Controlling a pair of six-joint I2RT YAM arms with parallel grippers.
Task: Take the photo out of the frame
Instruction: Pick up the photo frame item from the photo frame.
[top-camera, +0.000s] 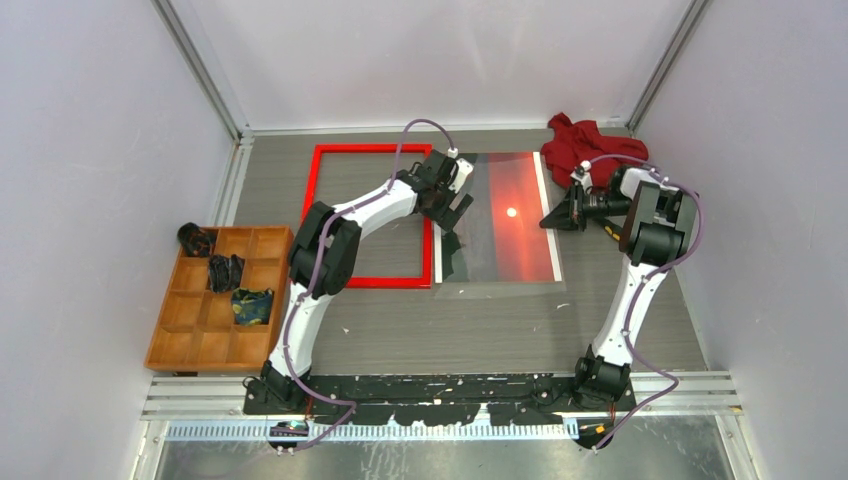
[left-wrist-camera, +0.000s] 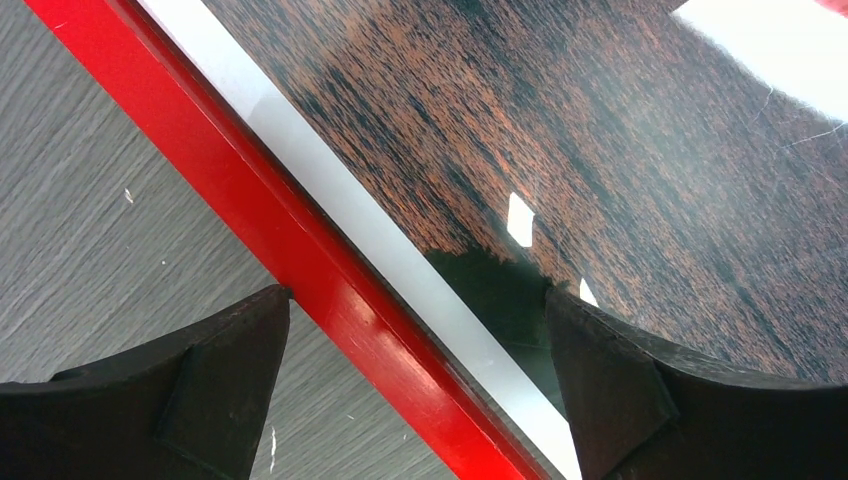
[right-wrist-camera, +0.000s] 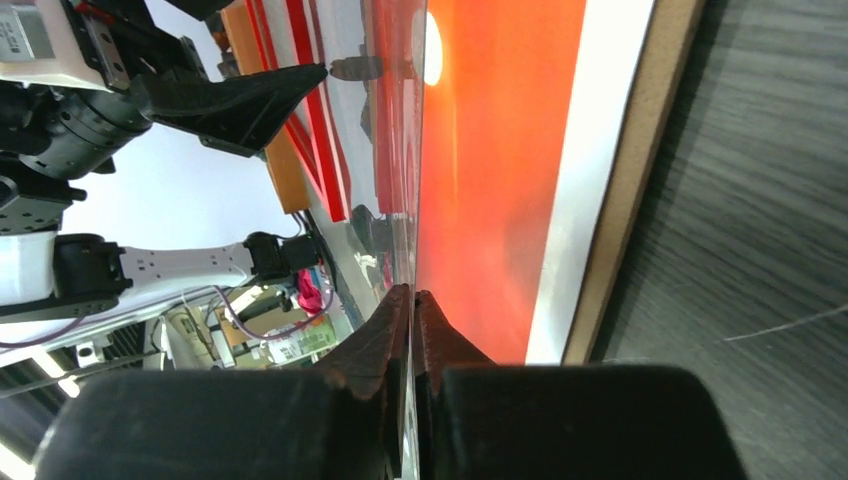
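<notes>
We see the photo (top-camera: 512, 200) as a red-orange sunset with a small bright sun, darker toward the left gripper (left-wrist-camera: 420, 300), with white strips along both long edges. It lies flat beside the frame (top-camera: 370, 150), its long axis running away from the arm bases. The left jaws are spread wide, straddling the frame's bar and the photo's edge. The right gripper (right-wrist-camera: 411, 296) pinches the clear pane (right-wrist-camera: 390, 150) that covers the photo.

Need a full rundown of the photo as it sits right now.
The photo is a rectangular sunset print: red-orange sky, small bright sun, dark bands toward the frame, white strips along two edges. It lies flat on a brown backing board, right of the red frame, outside it. A glossy clear sheet covers it; the right pincer is shut on that sheet's edge. The open left pincer hovers over its left edge.
</notes>
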